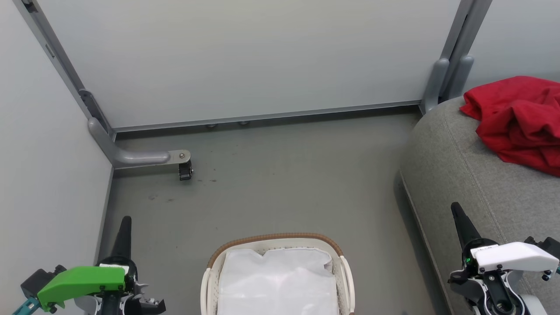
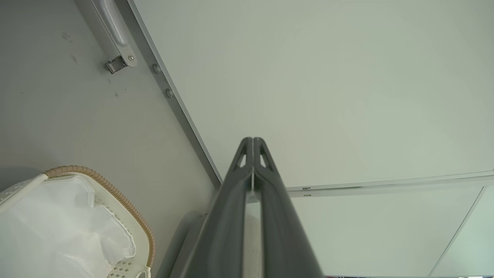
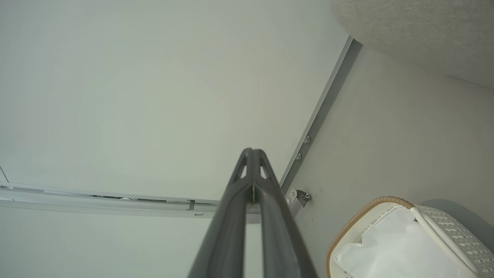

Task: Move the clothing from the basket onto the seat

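The head camera looks steeply down: basket (image 1: 271,238) near, seat (image 1: 481,166) right. Both wrist cameras face the far wall (image 1: 245,57) from either side, all three views sharing the basket's rim.

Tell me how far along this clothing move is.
Done: the red clothing lies on the grey seat, and the basket, where visible, holds just its white liner. In hand: nothing; left gripper and right gripper hang shut and empty. Left: apparently nothing, though the basket's near end is cut off.

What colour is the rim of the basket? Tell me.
Brown, a woven band along the basket rim; the head view shows it best.
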Motion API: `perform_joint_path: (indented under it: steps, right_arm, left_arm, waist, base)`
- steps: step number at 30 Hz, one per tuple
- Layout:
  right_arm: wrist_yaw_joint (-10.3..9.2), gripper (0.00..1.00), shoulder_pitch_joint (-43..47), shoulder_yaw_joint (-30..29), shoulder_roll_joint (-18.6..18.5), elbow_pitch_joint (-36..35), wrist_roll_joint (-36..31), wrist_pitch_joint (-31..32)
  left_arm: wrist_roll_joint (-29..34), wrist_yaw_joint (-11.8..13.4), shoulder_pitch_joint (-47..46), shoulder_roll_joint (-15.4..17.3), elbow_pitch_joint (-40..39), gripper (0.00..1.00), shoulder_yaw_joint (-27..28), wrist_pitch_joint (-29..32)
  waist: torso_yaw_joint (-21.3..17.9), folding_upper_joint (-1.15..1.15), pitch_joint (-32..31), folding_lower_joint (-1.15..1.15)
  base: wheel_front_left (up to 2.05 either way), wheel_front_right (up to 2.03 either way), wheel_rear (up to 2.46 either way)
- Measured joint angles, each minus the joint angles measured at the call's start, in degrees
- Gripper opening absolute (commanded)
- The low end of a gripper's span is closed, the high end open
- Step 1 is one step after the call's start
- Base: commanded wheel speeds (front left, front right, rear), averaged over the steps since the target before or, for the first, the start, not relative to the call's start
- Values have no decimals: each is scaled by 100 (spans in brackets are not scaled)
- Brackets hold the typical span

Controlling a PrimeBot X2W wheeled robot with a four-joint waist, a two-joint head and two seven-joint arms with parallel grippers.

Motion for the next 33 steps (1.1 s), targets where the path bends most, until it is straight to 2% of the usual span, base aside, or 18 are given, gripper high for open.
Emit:
perform_joint_path:
  steps: [33]
  right_arm:
    - [-3,0,-13,-137,-10,-156,1328,347]
  left_arm:
    - [-1123,-67,-155,1,-125,0,259,354]
  waist:
    - [36,0,0,0]
  base:
    - [0,0,0]
